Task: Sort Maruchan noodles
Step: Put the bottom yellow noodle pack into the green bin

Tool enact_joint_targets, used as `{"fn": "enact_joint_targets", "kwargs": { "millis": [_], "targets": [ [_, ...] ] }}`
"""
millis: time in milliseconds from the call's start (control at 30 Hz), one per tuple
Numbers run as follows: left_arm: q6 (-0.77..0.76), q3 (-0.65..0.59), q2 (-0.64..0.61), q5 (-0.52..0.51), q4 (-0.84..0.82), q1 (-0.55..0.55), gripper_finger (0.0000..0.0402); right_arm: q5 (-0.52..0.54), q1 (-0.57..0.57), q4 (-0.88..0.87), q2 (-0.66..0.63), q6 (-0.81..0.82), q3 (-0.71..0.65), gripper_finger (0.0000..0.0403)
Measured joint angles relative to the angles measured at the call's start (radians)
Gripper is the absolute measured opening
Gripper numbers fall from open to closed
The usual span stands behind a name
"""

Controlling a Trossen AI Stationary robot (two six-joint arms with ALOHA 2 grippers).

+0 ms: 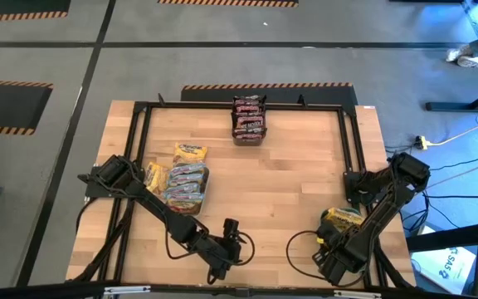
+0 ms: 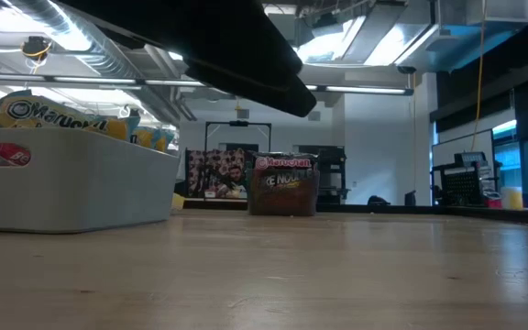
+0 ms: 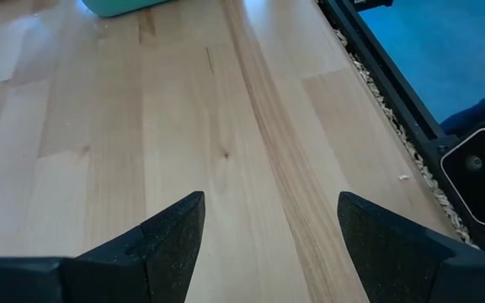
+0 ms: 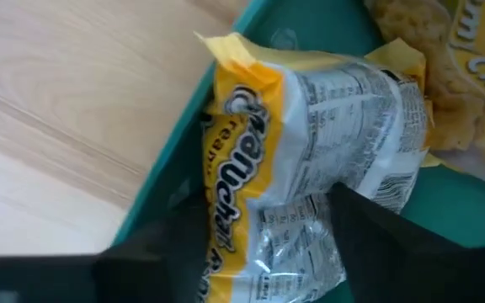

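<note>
Landmark: the teal tray (image 4: 183,160) at the table's right front corner; everything below is placed from it.
Right gripper (image 4: 251,227): down inside the teal tray, fingers either side of a yellow packet (image 4: 310,143) that leans on the tray's wall. The jaws look partly closed around it; I cannot tell whether they actually grip it or are just letting go.
More yellow packets (image 4: 470,50): lying in the same tray, just beside that one.
Left gripper (image 1: 226,249): at the table's front edge, well to the left of the teal tray, jaws wide apart over bare wood, holding nothing.
Mixed pile (image 1: 185,178): yellow and pale packets in the grey tray (image 2: 71,183), across the table from the teal tray, on the left side.
Dark packets (image 1: 249,119): stacked at the far edge, well away from the teal tray.
Step, as I read it: a yellow packet being handled at the teal tray.
Next move: if this is a drop, open fully, lift clear and go back to the mixed pile for another yellow one.
</note>
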Motion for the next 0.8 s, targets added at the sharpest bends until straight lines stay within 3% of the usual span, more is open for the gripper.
{"fn": "enact_joint_targets", "kwargs": {
  "millis": [400, 800],
  "targets": [
    [0.0, 0.0, 0.0, 0.0, 0.0, 0.0, 0.0267, 0.017, 0.001, -0.023, 0.007, -0.053, 0.01, 0.0013],
    [0.001, 0.0, 0.0, 0.001, 0.0, 0.0, 0.0267, 0.124, 0.001, -0.21, 0.007, -0.13, 0.201, 0.0001]
  ]
}}
